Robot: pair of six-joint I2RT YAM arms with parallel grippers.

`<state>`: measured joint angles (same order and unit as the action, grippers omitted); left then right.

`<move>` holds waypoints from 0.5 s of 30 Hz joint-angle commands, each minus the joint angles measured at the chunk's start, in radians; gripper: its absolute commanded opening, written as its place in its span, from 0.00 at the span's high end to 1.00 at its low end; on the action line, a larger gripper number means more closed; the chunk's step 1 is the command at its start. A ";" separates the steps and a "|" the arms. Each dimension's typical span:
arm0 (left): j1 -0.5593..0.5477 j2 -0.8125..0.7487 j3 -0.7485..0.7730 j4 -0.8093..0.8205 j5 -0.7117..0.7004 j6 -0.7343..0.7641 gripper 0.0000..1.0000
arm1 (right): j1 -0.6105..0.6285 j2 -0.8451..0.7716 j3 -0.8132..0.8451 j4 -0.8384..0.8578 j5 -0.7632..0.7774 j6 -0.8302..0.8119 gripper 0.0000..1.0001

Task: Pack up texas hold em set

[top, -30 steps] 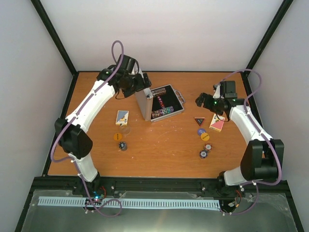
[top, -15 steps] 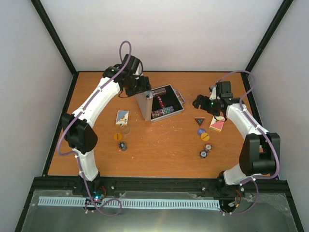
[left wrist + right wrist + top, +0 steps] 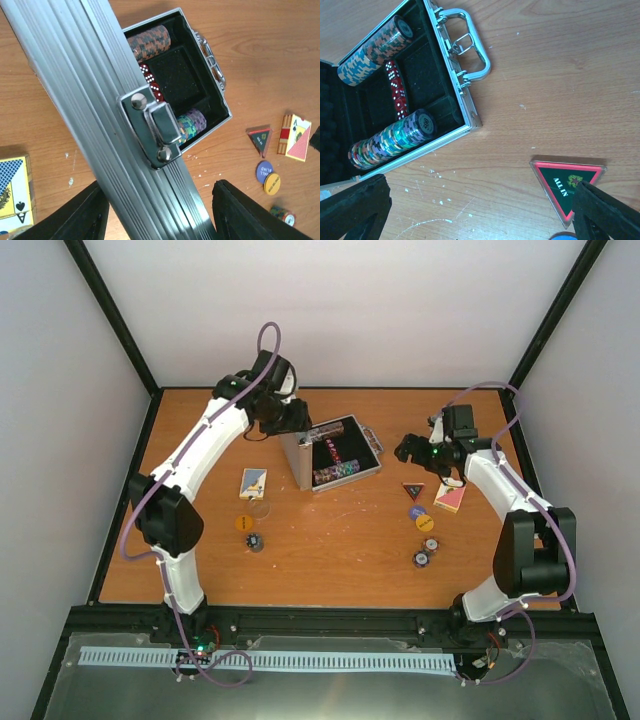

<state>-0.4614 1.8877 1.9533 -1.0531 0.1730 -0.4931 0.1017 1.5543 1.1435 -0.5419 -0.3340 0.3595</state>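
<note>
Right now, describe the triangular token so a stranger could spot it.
Start at the open silver case mid-table, then look right. Beside the red card box lies the token: the only triangle, dark with a red edge, while nearby discs are round.

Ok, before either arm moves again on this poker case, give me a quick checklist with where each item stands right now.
1. Case open, lid standing up: ok.
2. Left pincer straddling the lid's edge: ok.
3. Left pincer's hold on the lid firm: cannot tell.
4. Right pincer open and empty: ok.
5. Middle compartment free for cards: ok.
6. Loose pieces packed: not ok; the triangular token and the card boxes lie out on the table.
</note>
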 commanded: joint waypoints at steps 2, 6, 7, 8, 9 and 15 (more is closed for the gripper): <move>-0.011 -0.041 -0.020 -0.008 0.088 0.197 0.46 | 0.012 -0.005 0.025 -0.001 -0.002 -0.011 0.02; -0.011 -0.062 -0.046 0.005 0.147 0.289 0.47 | 0.012 -0.013 0.024 -0.005 0.015 -0.016 0.03; -0.011 -0.064 -0.052 0.007 0.164 0.307 0.48 | 0.012 -0.013 0.024 -0.005 0.014 -0.017 0.03; -0.011 -0.064 -0.057 0.008 0.181 0.323 0.48 | 0.012 -0.012 0.025 -0.005 0.012 -0.017 0.03; -0.011 -0.065 -0.060 0.011 0.197 0.344 0.48 | 0.012 -0.014 0.025 -0.006 0.010 -0.017 0.04; -0.011 -0.114 -0.083 0.048 0.234 0.420 0.47 | 0.012 -0.021 0.023 -0.007 0.010 -0.014 0.04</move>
<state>-0.4557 1.8454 1.8782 -0.9768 0.2985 -0.2039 0.1055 1.5547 1.1435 -0.5430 -0.3271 0.3553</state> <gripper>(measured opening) 0.516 0.959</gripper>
